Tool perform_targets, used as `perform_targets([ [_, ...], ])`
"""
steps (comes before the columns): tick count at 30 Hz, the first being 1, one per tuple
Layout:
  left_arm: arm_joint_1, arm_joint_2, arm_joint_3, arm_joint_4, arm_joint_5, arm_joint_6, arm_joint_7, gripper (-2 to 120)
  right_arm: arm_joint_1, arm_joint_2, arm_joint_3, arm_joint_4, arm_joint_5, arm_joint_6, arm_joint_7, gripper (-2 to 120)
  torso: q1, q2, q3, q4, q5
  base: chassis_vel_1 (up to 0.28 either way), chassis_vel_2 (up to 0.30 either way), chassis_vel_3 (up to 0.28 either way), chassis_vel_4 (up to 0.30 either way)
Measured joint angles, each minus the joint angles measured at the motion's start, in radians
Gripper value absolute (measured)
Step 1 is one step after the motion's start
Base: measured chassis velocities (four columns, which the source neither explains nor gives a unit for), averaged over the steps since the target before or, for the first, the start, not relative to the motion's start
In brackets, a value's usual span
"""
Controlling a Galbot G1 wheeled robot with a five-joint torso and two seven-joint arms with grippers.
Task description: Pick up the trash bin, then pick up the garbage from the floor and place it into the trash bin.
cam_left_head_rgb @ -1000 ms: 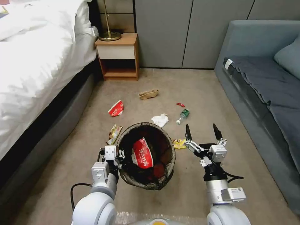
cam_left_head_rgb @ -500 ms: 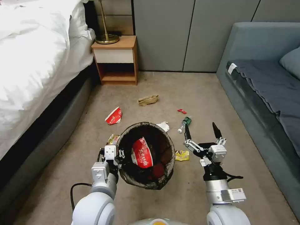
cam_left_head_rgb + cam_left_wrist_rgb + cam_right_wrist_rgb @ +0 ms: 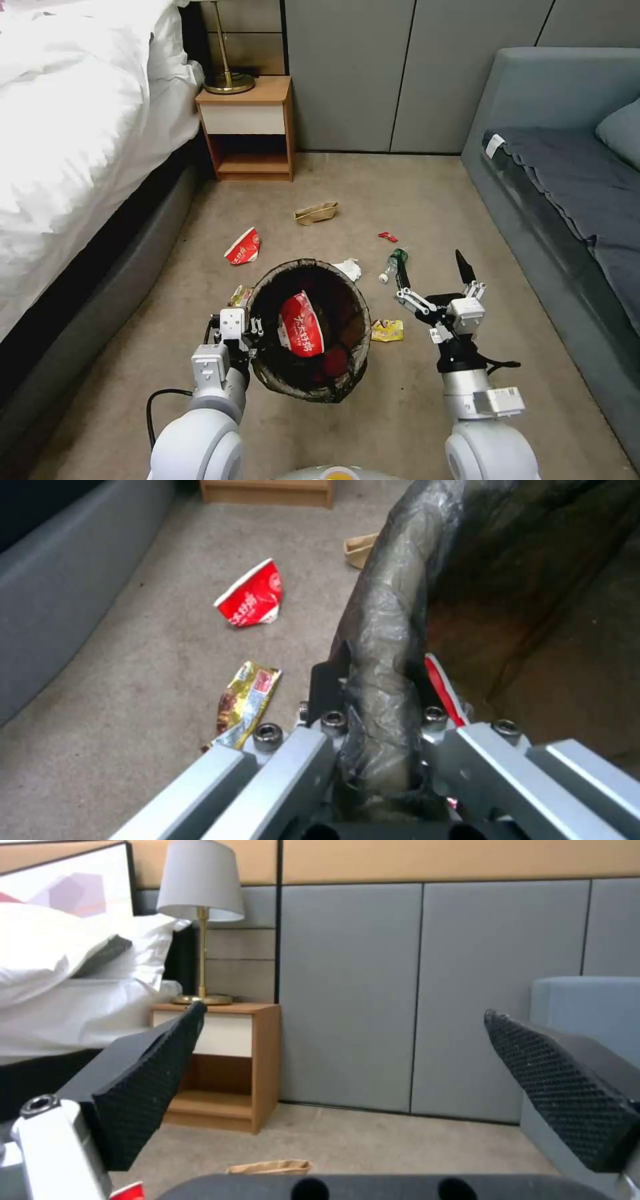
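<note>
Currently our left gripper (image 3: 373, 730) pinches the round dark bag-lined plastic trash bin (image 3: 310, 330) by its rim, above carpet. Our right gripper (image 3: 432, 273) hangs spread near the crumpled yellow wrapper (image 3: 387, 329), probably light, soft: pinch a fold.

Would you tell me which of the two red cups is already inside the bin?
The crushed red cup inside the bin held by the left gripper; the other red cup lies on the carpet near the bed.

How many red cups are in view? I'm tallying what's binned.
2: one cup inside the bin; another on the carpet near the bed. More may be hidden.
</note>
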Motion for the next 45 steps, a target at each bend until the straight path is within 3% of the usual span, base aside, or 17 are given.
perform_targets([
  [13, 0.009, 0.005, -0.022, -0.013, -0.015, 0.000, -0.002, 0, 0.178, -0.187, -0.030, -0.267, 0.058, -0.104, -0.159, 100, 0.000, 0.000, 0.000, 0.0001, 0.0001, 0.000, 0.000, 0.000, 0.000],
  [19, 0.001, 0.030, -0.021, -0.003, -0.029, 0.002, -0.004, 0, 0.246, -0.338, -0.056, -0.447, 0.028, -0.090, -0.345, 100, 0.000, 0.000, 0.000, -0.0001, 0.0000, 0.000, 0.000, 0.000, 0.000],
  [24, -0.002, 0.033, -0.021, 0.000, -0.031, 0.003, -0.004, 0, 0.286, -0.380, -0.066, -0.541, -0.004, -0.071, -0.473, 100, 0.000, 0.000, 0.000, -0.0001, 0.0001, 0.000, 0.000, 0.000, 0.000],
  [27, -0.005, 0.035, -0.021, 0.005, -0.031, 0.004, -0.004, 0, 0.348, -0.414, -0.088, -0.644, -0.028, -0.040, -0.614, 100, 0.000, 0.000, 0.000, -0.0001, 0.0002, 0.000, 0.000, 0.000, 0.000],
  [36, -0.007, 0.033, -0.014, 0.019, -0.026, 0.004, -0.005, 0, 0.487, -0.411, -0.145, -0.833, -0.069, 0.009, -0.729, 100, 0.000, 0.000, 0.000, 0.0001, 0.0000, 0.000, 0.000, 0.000, 0.000],
  [40, -0.006, 0.026, -0.009, 0.025, -0.017, 0.004, -0.005, 0, 0.551, -0.366, -0.184, -0.949, -0.081, 0.036, -0.755, 100, 0.000, 0.000, 0.000, 0.0000, 0.0000, 0.000, 0.000, 0.000, 0.000],
  [45, -0.006, 0.024, -0.008, 0.025, -0.012, 0.004, -0.005, 0, 0.579, -0.333, -0.197, -1.002, -0.098, 0.054, -0.770, 100, 0.000, 0.000, 0.000, -0.0001, -0.0003, 0.000, 0.000, 0.000, 0.000],
])
